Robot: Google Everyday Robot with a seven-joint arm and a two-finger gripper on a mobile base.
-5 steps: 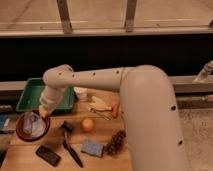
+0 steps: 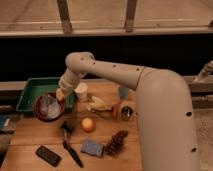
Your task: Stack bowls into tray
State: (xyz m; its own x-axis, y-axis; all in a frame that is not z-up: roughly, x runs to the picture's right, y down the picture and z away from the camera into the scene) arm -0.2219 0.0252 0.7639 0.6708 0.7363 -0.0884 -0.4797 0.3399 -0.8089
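A dark red-brown bowl [image 2: 48,107] with a pale glassy inside hangs tilted at the near right corner of the green tray [image 2: 29,90], at the back left of the wooden table. My gripper [image 2: 60,95] is at the bowl's upper right rim, shut on it and holding it up. The tray's bare bottom shows left of the bowl. I see only this one bowl.
A white cup [image 2: 81,91] stands right of the tray and a blue cup [image 2: 123,92] further right. A banana [image 2: 98,105], an orange [image 2: 88,124], a can [image 2: 126,113], a pine cone [image 2: 116,143], a blue sponge [image 2: 92,148], a black phone [image 2: 48,155] and a black utensil [image 2: 71,151] lie on the table.
The bowl has risen off the table and moved up and right to the tray's near right corner, with my gripper on it.
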